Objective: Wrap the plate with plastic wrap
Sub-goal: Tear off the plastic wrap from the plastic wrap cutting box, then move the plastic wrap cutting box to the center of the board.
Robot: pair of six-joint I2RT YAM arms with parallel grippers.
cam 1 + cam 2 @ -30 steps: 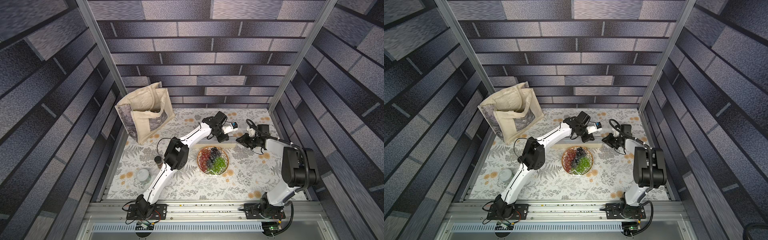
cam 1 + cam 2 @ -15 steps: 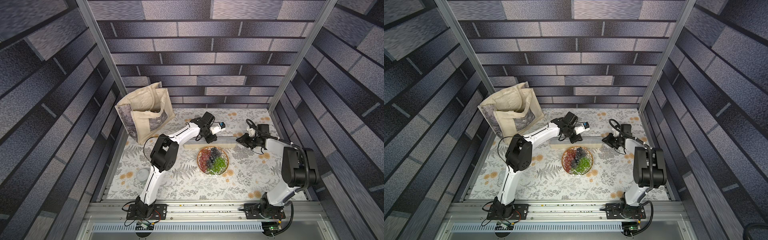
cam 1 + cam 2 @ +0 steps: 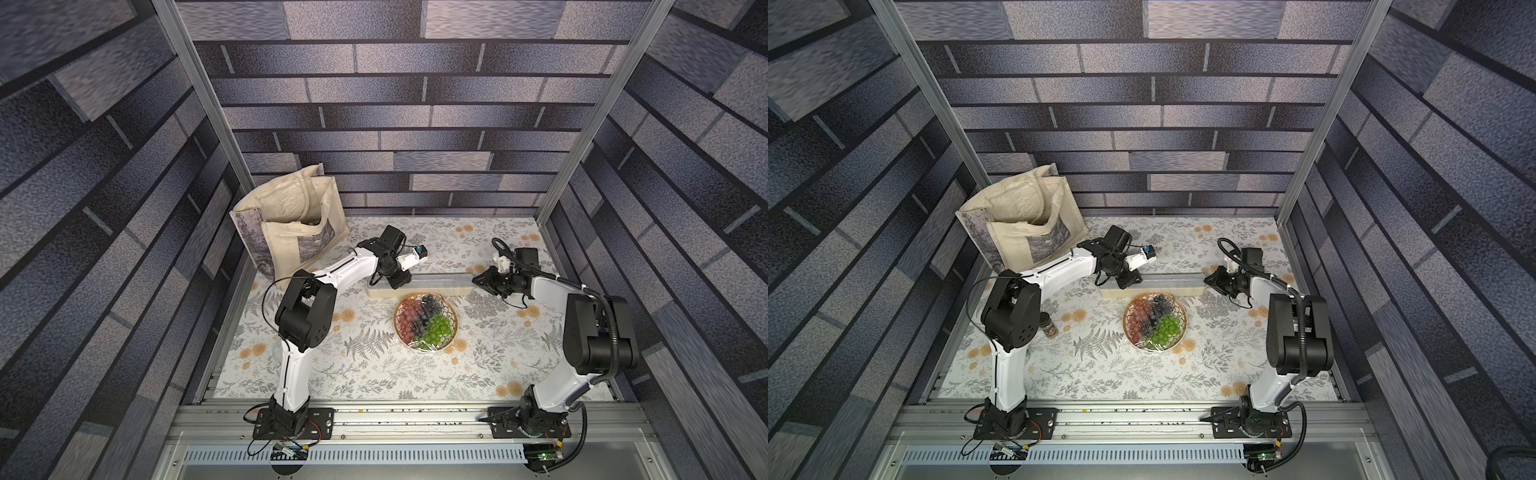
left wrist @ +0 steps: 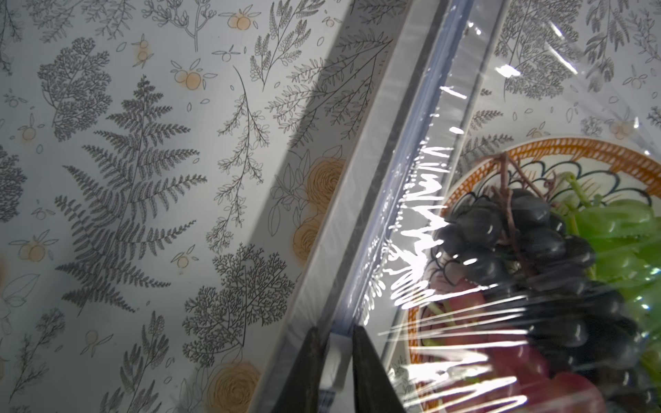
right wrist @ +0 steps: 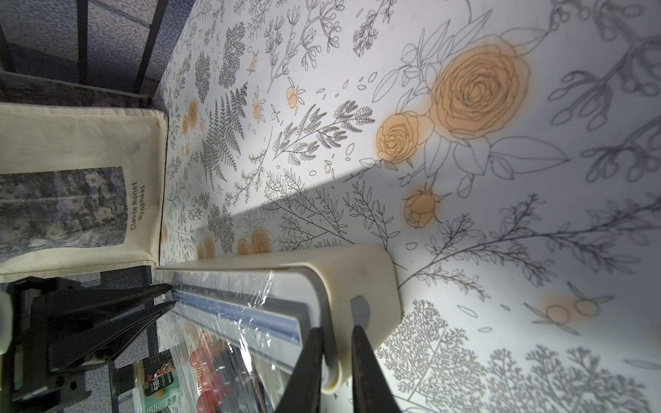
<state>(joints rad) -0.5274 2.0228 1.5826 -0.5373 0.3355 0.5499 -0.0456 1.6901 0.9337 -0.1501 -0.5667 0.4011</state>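
Observation:
The plate (image 3: 425,322) (image 3: 1154,322), with a golden woven-look rim, holds red, dark purple and green grapes at the table's middle. Just behind it lies the long pale dispenser box (image 3: 440,284) (image 3: 1167,284) of the plastic wrap. Glossy film (image 4: 422,250) runs from the box over the plate rim (image 4: 572,148) and the grapes. My left gripper (image 3: 399,282) (image 3: 1128,282) (image 4: 337,330) is shut on a small white slider on the box's cutter rail, near the box's left end. At the right end my right gripper (image 3: 478,281) (image 3: 1209,280) (image 5: 337,330) is shut on the box's end wall (image 5: 357,279).
A cream tote bag (image 3: 291,224) (image 3: 1021,220) (image 5: 71,186) stands at the back left, close to the left arm. A small jar (image 3: 1049,326) (image 5: 157,375) stands left of the plate beside the left arm's elbow. Enclosure walls surround the flowered tablecloth.
My left gripper has slid leftward along the dispenser box, from near its right part to its left end. The right arm, box and plate have stayed in place.

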